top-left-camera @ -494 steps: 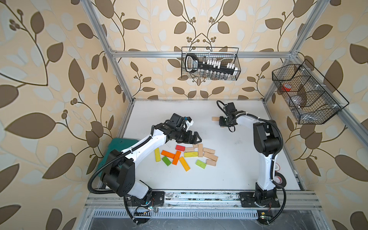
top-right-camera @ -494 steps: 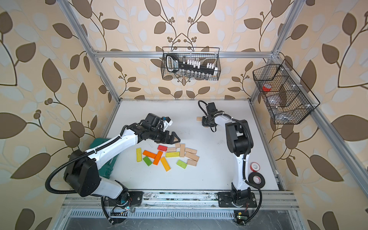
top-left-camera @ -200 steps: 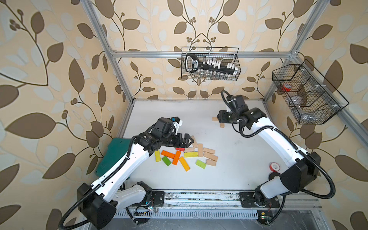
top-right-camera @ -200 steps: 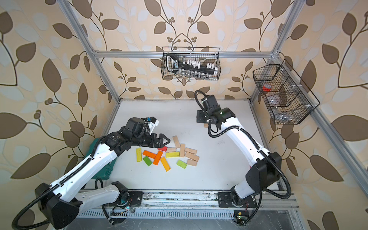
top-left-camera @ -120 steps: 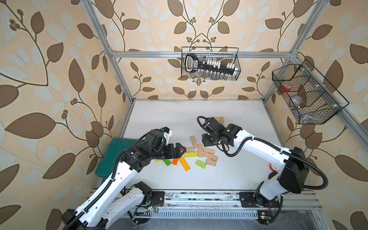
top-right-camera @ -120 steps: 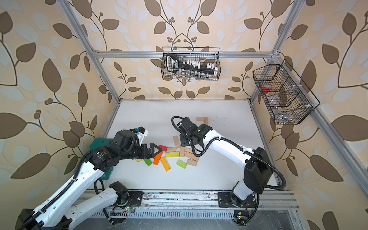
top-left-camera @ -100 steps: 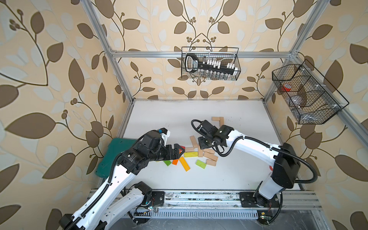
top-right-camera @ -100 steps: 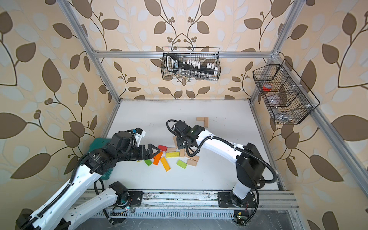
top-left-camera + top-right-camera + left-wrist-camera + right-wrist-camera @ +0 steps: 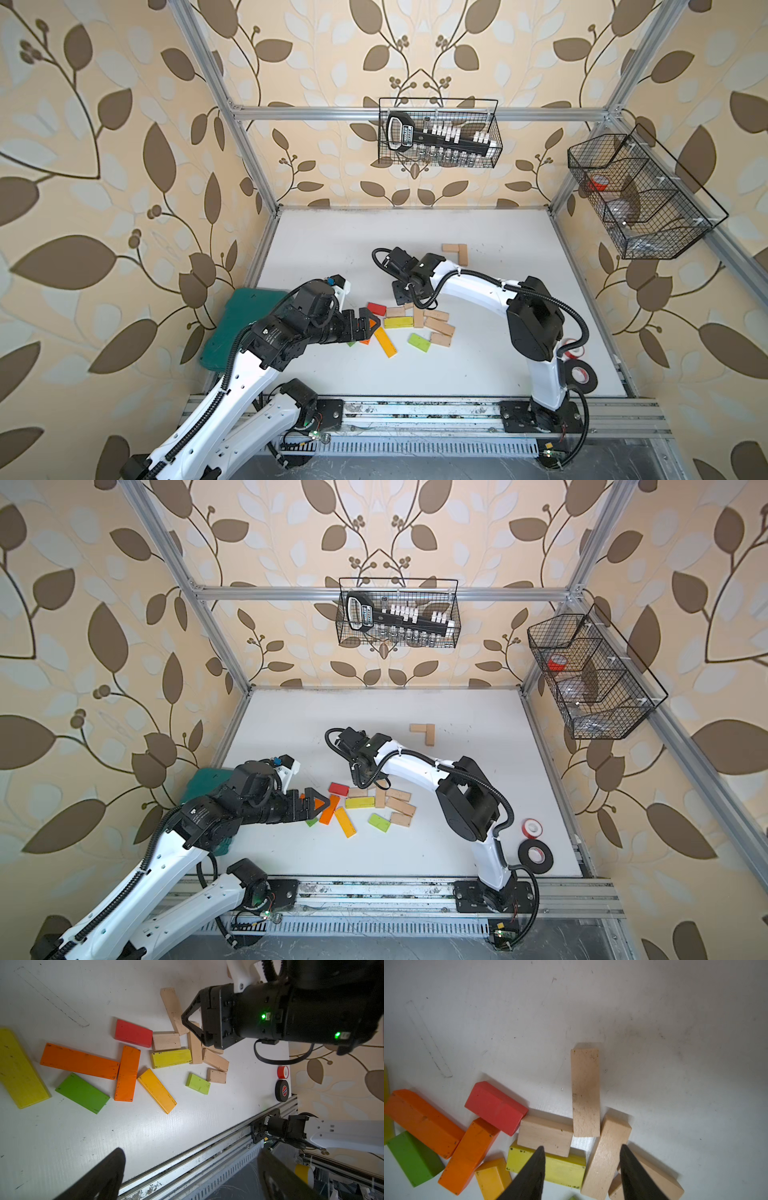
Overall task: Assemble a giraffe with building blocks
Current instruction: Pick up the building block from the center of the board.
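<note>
Building blocks: the building blocks (image 9: 417,318) lie flat in a loose pile near the middle of the table (image 9: 478,374), with the painted ones toward the left arm and the plain pale ones toward the right arm.
Set apart: two pale planks (image 9: 456,250) lie well away from the pile toward the back wall, touching to form an L.
Left gripper: the left gripper (image 9: 320,803) hangs above the painted end of the pile, its jaws spread wide and grasping nothing.
Right gripper: the right gripper (image 9: 581,1147) points down over the pale end, its jaws parted and released. One fingertip is over the short pale block (image 9: 545,1136), the other over the slanted pale plank (image 9: 606,1155). I cannot tell whether they touch the blocks.
Red block: the red block (image 9: 496,1107) touches the short pale block's corner.
Green case: the green case (image 9: 232,324) sits at the table's left edge, partly under the left arm.
Tape: a black tape roll (image 9: 584,374) and a red tape roll (image 9: 575,347) lie near the right arm's base.
</note>
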Motion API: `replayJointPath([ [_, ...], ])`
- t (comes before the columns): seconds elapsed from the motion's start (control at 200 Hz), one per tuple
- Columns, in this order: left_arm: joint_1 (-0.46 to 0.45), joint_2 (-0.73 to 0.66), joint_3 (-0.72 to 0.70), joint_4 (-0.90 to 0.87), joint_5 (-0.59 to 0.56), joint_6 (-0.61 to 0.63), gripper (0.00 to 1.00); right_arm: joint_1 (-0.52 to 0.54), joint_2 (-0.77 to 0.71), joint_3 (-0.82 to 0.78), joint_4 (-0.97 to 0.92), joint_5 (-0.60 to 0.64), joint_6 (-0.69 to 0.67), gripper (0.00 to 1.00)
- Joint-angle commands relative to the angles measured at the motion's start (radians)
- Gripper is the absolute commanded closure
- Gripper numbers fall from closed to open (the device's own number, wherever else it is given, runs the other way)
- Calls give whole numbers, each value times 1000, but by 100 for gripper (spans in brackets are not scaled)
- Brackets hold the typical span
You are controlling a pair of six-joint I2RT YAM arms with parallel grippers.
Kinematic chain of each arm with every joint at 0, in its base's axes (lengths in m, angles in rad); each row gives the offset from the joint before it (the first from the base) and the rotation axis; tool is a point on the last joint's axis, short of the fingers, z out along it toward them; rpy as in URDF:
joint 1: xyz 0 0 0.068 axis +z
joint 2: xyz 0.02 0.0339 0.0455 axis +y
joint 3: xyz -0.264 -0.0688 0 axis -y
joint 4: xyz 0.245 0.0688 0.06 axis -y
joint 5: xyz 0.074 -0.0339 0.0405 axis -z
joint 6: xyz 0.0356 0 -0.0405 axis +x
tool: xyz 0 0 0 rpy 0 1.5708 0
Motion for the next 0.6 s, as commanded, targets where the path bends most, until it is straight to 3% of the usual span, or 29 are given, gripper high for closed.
replayJointPath([
  [0.0, -9, -9, 3, -27, -18, 26, 1, 3, 50, 46, -36, 13, -9, 46],
  [0.595, -9, -55, -11, -64, -38, 36, 1, -28, 217, 147, -33, 9, -25, 58],
])
